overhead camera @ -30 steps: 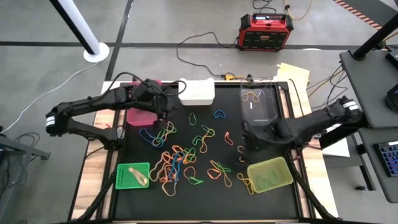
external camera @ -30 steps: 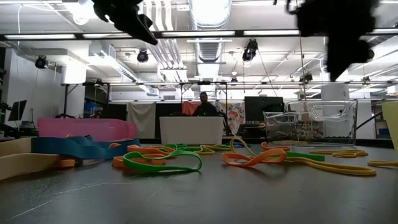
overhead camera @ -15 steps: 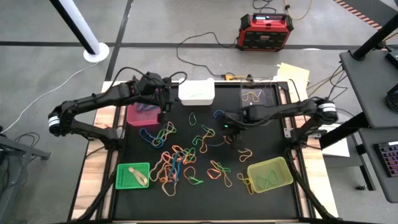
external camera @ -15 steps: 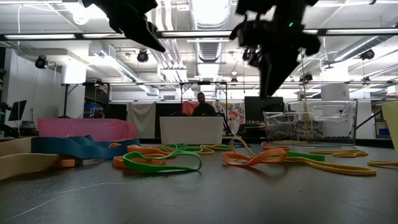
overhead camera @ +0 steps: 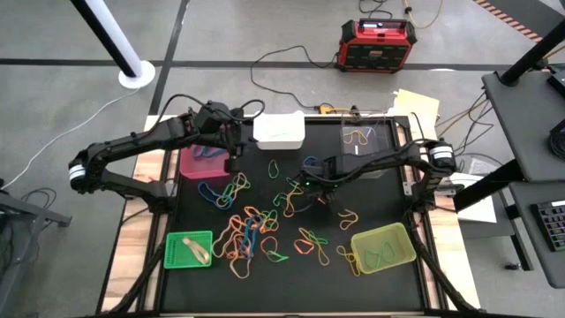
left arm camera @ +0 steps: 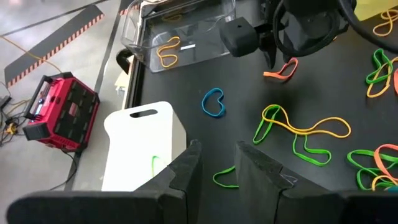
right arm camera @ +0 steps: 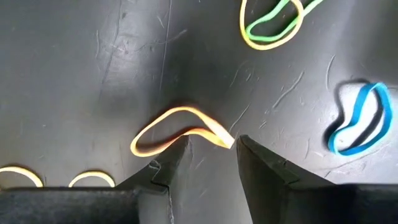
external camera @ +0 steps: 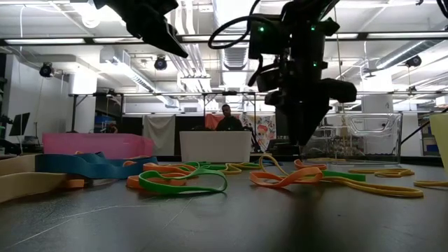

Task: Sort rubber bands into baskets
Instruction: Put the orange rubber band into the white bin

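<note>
The rubber bands (overhead camera: 265, 221) are scattered all over the middle of my black mat (overhead camera: 388, 283), a tangle of orange, blue, green and yellow; right under my right gripper (right arm camera: 211, 144) there's one orange band (right arm camera: 177, 130) lying flat, and my two fingers sit down at the mat with a gap between them, straddling one end of it, not squeezed onto it yet; a blue band (right arm camera: 359, 118) lies well off to the side.

My left gripper (overhead camera: 231, 152) hangs over the inner edge of the pink basket (overhead camera: 190, 166); its fingers (left arm camera: 183, 171) have a narrow gap and I see nothing between them.

Hard to make out: in the low view my right arm blocks part of the clear basket (external camera: 357, 136), and the pink one's contents are mostly hidden under my left arm, just a hint of blue showing from above.

Baskets: the white basket (overhead camera: 280, 131) has one thin green band; the clear one holds an orange band or two; the green basket (overhead camera: 189, 249) has a tan band; the yellow-green basket (overhead camera: 383, 248) has a couple of green loops inside.
</note>
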Available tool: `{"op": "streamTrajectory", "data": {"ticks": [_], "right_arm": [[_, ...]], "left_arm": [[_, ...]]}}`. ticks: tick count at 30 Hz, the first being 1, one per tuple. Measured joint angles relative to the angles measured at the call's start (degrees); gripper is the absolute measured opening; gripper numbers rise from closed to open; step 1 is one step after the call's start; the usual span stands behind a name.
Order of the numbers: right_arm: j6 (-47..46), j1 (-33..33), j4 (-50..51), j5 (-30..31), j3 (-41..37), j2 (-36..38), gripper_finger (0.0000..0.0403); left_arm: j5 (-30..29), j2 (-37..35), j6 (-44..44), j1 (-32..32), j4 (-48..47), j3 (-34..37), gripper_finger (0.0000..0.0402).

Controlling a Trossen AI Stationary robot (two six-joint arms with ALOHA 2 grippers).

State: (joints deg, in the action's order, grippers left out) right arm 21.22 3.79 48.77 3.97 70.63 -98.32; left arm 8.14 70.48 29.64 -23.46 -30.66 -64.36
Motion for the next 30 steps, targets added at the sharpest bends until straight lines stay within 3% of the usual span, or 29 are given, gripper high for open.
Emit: {"op": "streamTrajectory", "data": {"ticks": [10,21,30], "right_arm": [[2.5,0.5,-3.9,0.1,0.0,-1.2,0.0125],[3.0,2.0,-1.6,0.0,0.0,0.4,0.0104],[9.4,6.0,-1.6,-9.3,-1.0,-2.1,0.0093]], "left_arm": [[0.0,0.0,1.4,-0.1,0.2,0.0,0.0078],[0.0,0.1,7.2,-3.1,1.6,0.0,0.0078],[0.0,4.2,9.3,-11.2,10.6,0.0,0.0078]]}}
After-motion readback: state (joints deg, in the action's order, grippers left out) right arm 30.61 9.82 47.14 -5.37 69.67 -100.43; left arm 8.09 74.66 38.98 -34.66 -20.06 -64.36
